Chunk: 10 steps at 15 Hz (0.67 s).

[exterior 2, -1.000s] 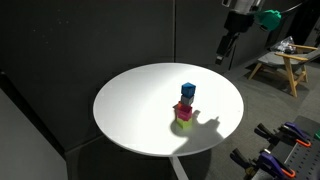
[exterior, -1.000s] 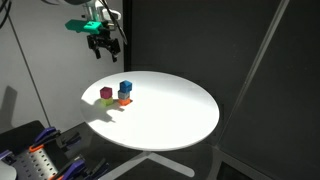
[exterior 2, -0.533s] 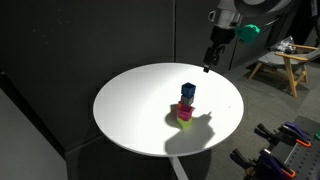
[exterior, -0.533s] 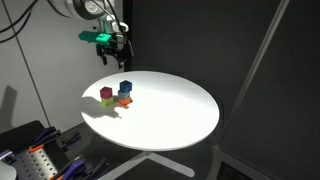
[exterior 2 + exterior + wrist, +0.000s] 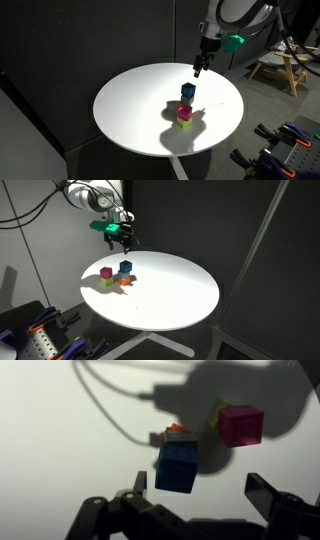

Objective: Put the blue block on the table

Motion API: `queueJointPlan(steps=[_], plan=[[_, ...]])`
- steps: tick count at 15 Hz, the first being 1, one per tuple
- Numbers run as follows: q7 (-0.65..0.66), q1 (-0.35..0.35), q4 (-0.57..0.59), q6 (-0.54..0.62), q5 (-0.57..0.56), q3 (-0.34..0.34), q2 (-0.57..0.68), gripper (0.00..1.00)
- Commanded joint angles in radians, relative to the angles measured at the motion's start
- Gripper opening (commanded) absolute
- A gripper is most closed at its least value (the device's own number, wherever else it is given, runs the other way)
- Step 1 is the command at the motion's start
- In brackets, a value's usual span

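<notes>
Well, the blue block (image 5: 125,267) isn't down on the worktop (image 5: 185,305) yet. It sits on top of a grey block (image 5: 125,280), over on the left part of the round white top in an exterior view. Just left of it there, a magenta block (image 5: 106,273) rides on a yellowish-green one (image 5: 107,282). The two little stacks stand close, though I can't tell whether they touch.

The gripper (image 5: 123,242) hangs above the blue block, clear of it, with its fingers spread wide and nothing between them. In the wrist view the blue block (image 5: 177,466) lies nearer the left finger (image 5: 140,482) than the right finger (image 5: 262,490), so to my eye the line-up is off-centre.

That's where I'd expect trouble. If it drops as it stands, one finger may meet the block first and shove it sideways off the grey block, and it would tumble rather than be placed. With the fingers this wide, the right one could also clip the magenta block (image 5: 241,424) on the way down and knock that stack over. If it goes too low before closing, the fingers could pinch the grey block as well and drag or lift both. The blue block also looks slightly turned against the fingers, so a squeeze might twist it.
</notes>
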Motion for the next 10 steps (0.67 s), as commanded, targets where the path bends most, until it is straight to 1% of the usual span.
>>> queueJointPlan(steps=[1,10], plan=[[-0.038,-0.014,0.058,0.03,0.028,0.016,0.067,1.0],[-0.081,-0.042,0.087,0.084,0.036,0.027,0.158,1.0]])
